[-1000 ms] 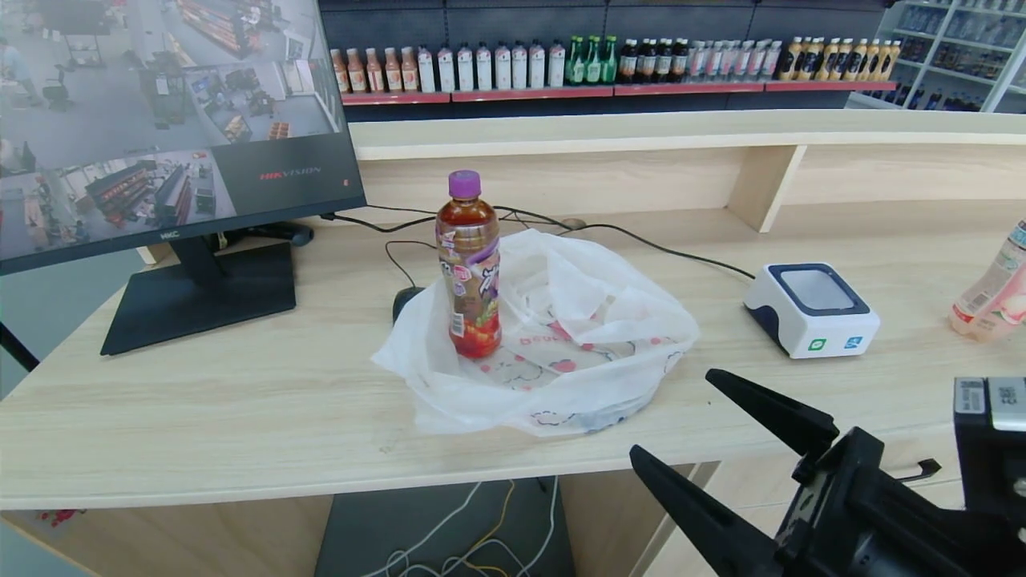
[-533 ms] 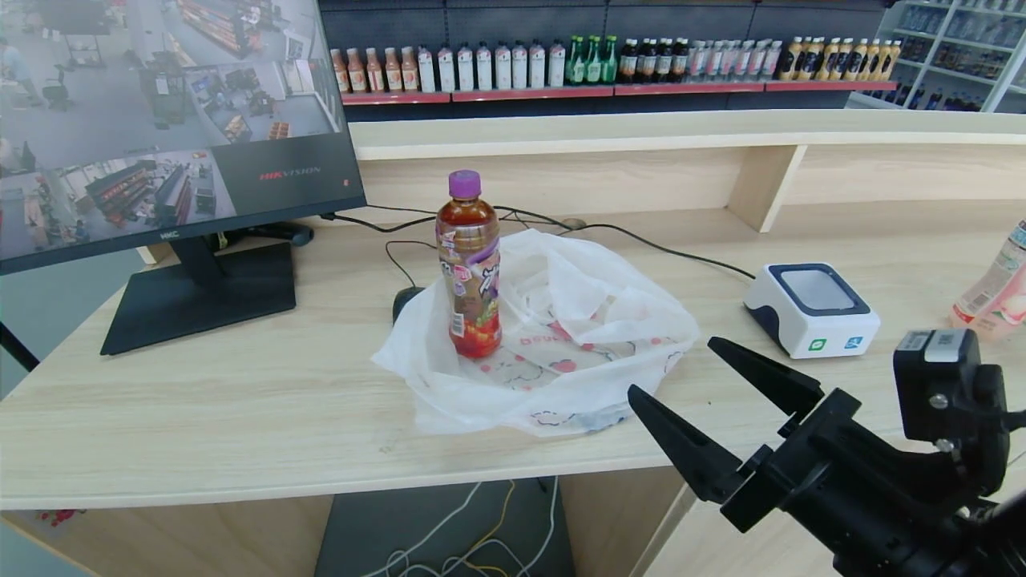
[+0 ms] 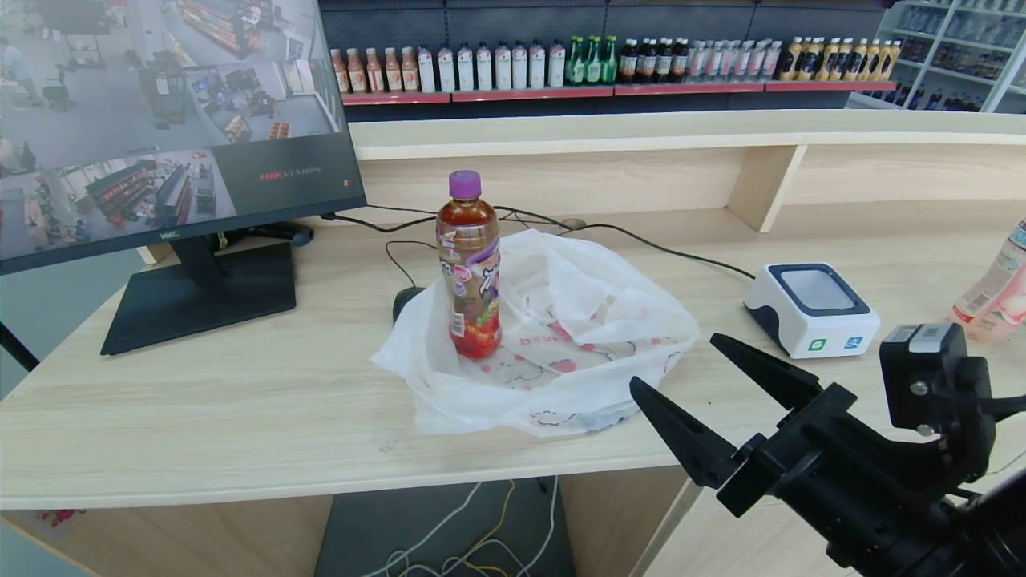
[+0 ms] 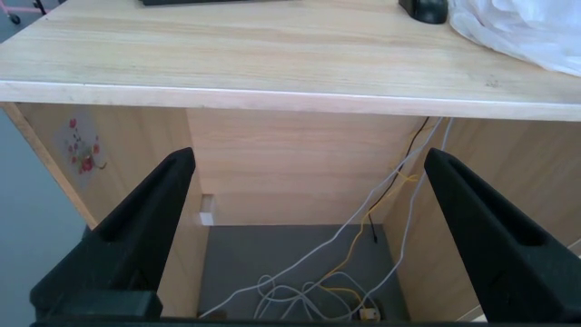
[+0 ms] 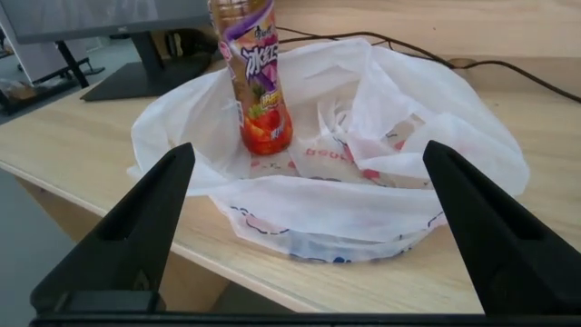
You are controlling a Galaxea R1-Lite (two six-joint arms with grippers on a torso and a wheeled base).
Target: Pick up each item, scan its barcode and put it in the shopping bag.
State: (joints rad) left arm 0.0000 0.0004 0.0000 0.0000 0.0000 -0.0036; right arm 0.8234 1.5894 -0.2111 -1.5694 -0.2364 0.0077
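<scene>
Right tool (image 3: 673, 362), spread wide and empty, hangs at the near right edge of the counter (image 3: 200, 401), pointing toward the shopping bag (image 3: 593, 320). Purple-capped bottle (image 3: 469, 264) stands upright in the bag's left side. Pink bottle (image 3: 994, 292), judged not yet scanned, leans at the far right, right of the scanner (image 3: 809, 308) and the tool; the right arm is nearer. Left tool (image 4: 309, 154), spread, sits below the counter's near edge.

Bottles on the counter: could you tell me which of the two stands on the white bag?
The purple-capped bottle of reddish drink; the pale pink bottle stands on bare counter at the far right, past the scanner.
</scene>
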